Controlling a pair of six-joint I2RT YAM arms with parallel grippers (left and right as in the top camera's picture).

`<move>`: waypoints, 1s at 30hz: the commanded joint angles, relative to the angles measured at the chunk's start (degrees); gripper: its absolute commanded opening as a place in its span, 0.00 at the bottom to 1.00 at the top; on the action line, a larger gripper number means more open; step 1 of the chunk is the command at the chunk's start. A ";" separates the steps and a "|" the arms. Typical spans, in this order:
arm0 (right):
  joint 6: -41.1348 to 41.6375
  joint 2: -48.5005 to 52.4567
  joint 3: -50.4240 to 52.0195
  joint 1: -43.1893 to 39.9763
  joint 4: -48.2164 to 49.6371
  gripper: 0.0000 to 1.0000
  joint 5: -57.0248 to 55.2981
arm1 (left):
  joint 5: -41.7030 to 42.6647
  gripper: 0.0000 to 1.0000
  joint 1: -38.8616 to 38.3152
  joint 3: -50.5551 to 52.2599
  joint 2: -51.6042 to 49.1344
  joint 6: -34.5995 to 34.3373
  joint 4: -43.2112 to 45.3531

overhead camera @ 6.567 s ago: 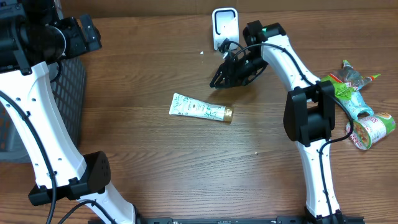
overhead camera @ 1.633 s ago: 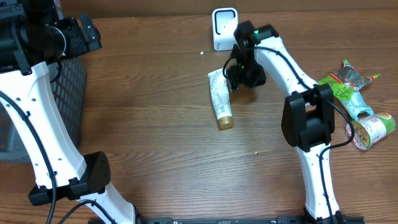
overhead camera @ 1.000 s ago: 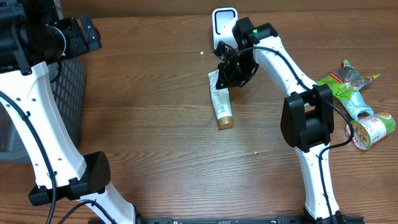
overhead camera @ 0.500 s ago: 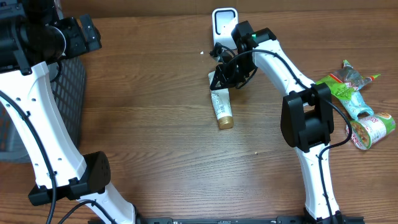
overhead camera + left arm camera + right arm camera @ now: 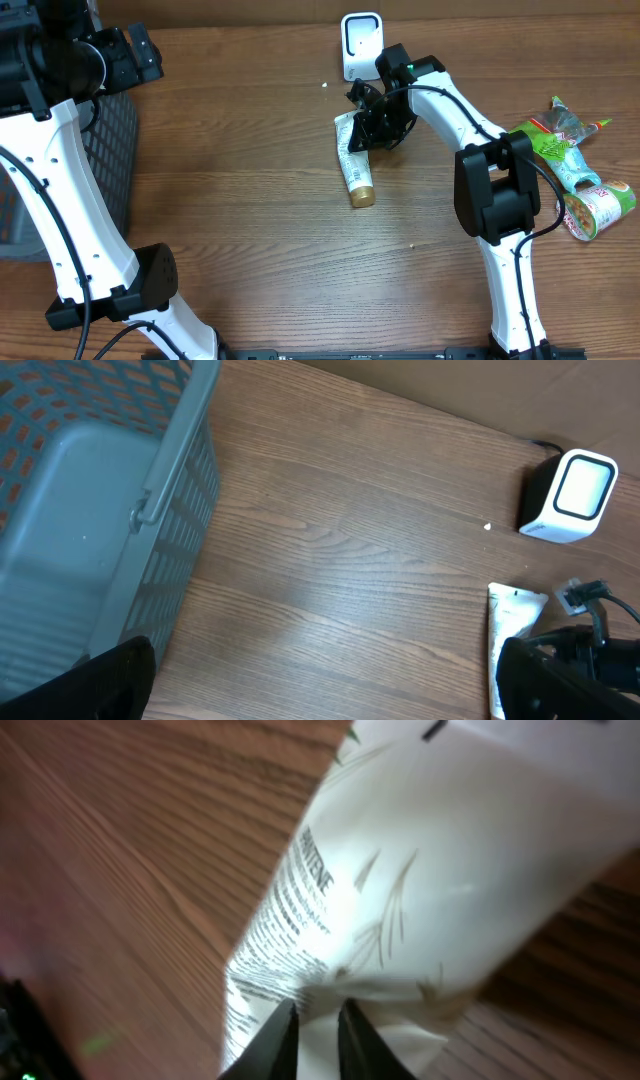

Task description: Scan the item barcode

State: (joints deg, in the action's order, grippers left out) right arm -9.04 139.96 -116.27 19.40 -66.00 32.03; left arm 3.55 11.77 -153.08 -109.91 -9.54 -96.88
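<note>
**Right hand at the tube's flat end, grip unconfirmed**

The right hand (image 5: 368, 128) sits over the crimped end of the tube (image 5: 354, 165) and hides only a part of that end from above. In the wrist view its fingers (image 5: 275, 1042) stand narrowly apart against the white tube; we cannot tell whether they pinch it. The print there is blurred, and we cannot pick out a barcode. The tube lies on the surface (image 5: 250, 260) near the scanner (image 5: 361, 42), with its gold cap (image 5: 362, 195) toward the near edge. The left hand (image 5: 140, 52) is released, near the basket (image 5: 112, 150), which the frame cuts off. Bare wood lies between basket and tube. Packets (image 5: 575, 185) crowd the right edge.
</note>
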 commanded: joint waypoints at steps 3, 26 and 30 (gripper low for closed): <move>0.42 -1.25 -5.35 -0.57 -4.63 0.35 -5.35 | -0.61 1.00 0.11 -0.02 -0.02 -0.76 0.09; -1.77 -0.72 -5.84 1.81 9.38 0.51 -19.15 | -0.63 1.00 0.11 -0.02 -0.02 -0.76 0.09; -1.18 -0.68 -5.92 1.07 8.24 0.29 -19.12 | -0.63 1.00 0.11 -0.02 -0.02 -0.79 0.09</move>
State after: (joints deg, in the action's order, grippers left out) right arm -10.85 139.44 -122.58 21.56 -57.25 13.93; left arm 3.53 11.77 -153.08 -109.91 -9.54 -96.88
